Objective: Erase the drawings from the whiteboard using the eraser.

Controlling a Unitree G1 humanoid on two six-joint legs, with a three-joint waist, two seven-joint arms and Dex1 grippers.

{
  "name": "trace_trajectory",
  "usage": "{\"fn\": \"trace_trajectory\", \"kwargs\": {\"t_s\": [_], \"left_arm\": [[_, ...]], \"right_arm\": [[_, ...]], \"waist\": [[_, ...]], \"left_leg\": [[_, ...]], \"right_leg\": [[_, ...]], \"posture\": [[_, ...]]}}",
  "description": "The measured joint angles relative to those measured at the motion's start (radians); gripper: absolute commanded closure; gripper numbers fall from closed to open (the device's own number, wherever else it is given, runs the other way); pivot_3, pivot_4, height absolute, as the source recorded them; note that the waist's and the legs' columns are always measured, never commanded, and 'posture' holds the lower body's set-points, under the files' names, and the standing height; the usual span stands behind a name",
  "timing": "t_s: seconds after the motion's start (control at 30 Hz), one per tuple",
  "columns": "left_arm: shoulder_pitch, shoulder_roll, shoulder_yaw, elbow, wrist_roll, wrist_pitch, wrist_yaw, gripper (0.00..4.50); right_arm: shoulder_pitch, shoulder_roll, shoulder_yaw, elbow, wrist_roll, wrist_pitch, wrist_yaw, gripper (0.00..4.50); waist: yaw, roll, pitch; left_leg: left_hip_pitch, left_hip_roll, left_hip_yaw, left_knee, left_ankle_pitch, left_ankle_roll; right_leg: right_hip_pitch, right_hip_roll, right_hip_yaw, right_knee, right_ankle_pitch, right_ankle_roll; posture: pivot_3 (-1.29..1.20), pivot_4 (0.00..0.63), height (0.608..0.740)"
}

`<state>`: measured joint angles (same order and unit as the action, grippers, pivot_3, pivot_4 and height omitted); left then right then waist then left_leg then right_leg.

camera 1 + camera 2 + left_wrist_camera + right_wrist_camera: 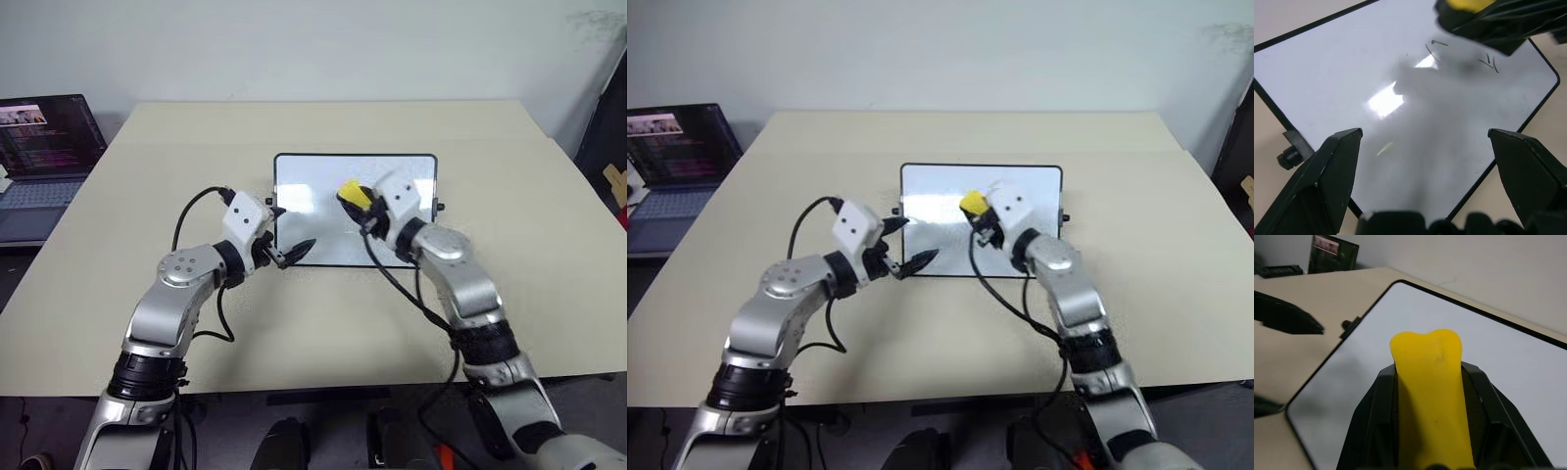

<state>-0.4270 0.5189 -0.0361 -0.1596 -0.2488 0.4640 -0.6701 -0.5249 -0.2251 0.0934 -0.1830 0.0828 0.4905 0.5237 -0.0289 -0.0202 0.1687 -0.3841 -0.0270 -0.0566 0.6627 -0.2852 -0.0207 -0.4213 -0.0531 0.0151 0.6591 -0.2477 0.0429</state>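
My left gripper point(1425, 147) was spread wide and held nothing, near the whiteboard's point(294, 176) near left corner. My right gripper point(1431, 382) pinched the yellow eraser point(1427, 382) above the board. The drawings point(1459, 54) lay just under it. My left wrist view showed those faint marks; my head views did not.

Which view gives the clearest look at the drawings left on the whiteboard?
The left wrist view: thin dark drawings show on the whiteboard, with another mark near the eraser held in the right pincer. Both eye views show the board too far away to make out strokes. The right wrist view shows plain white board.
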Motion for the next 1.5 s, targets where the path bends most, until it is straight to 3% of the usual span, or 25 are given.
{"fn": "trace_trajectory", "kwargs": {"t_s": [0.3, 0.57, 0.67, 0.87, 1.2, 1.5], "left_arm": [[-0.016, -0.006, -0.003, 0.013, 0.001, -0.02, -0.01, 0.0], [-0.025, -0.008, -0.007, 0.052, 0.005, -0.033, -0.023, 0.0], [-0.059, -0.012, -0.016, 0.075, 0.008, -0.04, -0.028, 0.0], [-0.098, -0.024, -0.023, 0.128, 0.028, -0.059, -0.02, 0.0], [-0.108, -0.052, -0.048, 0.129, 0.0, -0.061, -0.098, 0.0], [-0.108, -0.067, -0.047, 0.123, -0.002, -0.06, -0.103, 0.0]], "right_arm": [[0.366, -0.143, -0.084, -0.301, 0.062, 0.15, -0.021, 3.19], [0.42, -0.15, -0.042, -0.323, -0.054, 0.055, -0.145, 3.19], [0.381, -0.153, 0.011, -0.287, -0.112, -0.002, -0.17, 3.19], [0.141, -0.079, 0.108, -0.072, -0.185, -0.077, -0.2, 3.19], [-0.199, 0.0, 0.109, 0.431, -0.235, -0.263, -0.306, 3.19], [-0.198, 0.049, 0.165, 0.534, -0.259, -0.323, -0.247, 3.19]], "waist": [[-0.004, 0.0, 0.0], [-0.002, 0.0, 0.0], [-0.002, -0.001, 0.0], [-0.004, -0.001, 0.0], [-0.003, -0.001, 0.0], [-0.01, -0.001, 0.0]], "left_leg": [[0.002, 0.0, 0.001, 0.0, 0.0, 0.0], [0.003, 0.0, 0.001, 0.001, 0.0, 0.0], [0.003, 0.0, 0.002, 0.001, 0.0, 0.0], [0.004, 0.0, 0.002, 0.001, 0.0, 0.0], [0.002, 0.0, 0.002, 0.001, 0.001, -0.001], [0.004, 0.0, 0.003, 0.002, 0.0, 0.0]], "right_leg": [[0.001, 0.001, 0.001, 0.002, 0.0, 0.0], [0.002, 0.004, 0.001, 0.003, 0.0, 0.0], [0.002, 0.004, 0.001, 0.003, 0.0, 0.0], [0.002, 0.005, 0.001, 0.003, 0.0, 0.0], [0.001, 0.004, 0.001, 0.002, 0.0, 0.0], [0.001, 0.004, 0.002, 0.005, 0.0, 0.0]], "posture": [[0.0, 0.15, 0.74], [0.0, 0.15, 0.74], [0.0, 0.15, 0.74], [0.0, 0.15, 0.74], [0.0, 0.15, 0.74], [0.0, 0.15, 0.74]]}}
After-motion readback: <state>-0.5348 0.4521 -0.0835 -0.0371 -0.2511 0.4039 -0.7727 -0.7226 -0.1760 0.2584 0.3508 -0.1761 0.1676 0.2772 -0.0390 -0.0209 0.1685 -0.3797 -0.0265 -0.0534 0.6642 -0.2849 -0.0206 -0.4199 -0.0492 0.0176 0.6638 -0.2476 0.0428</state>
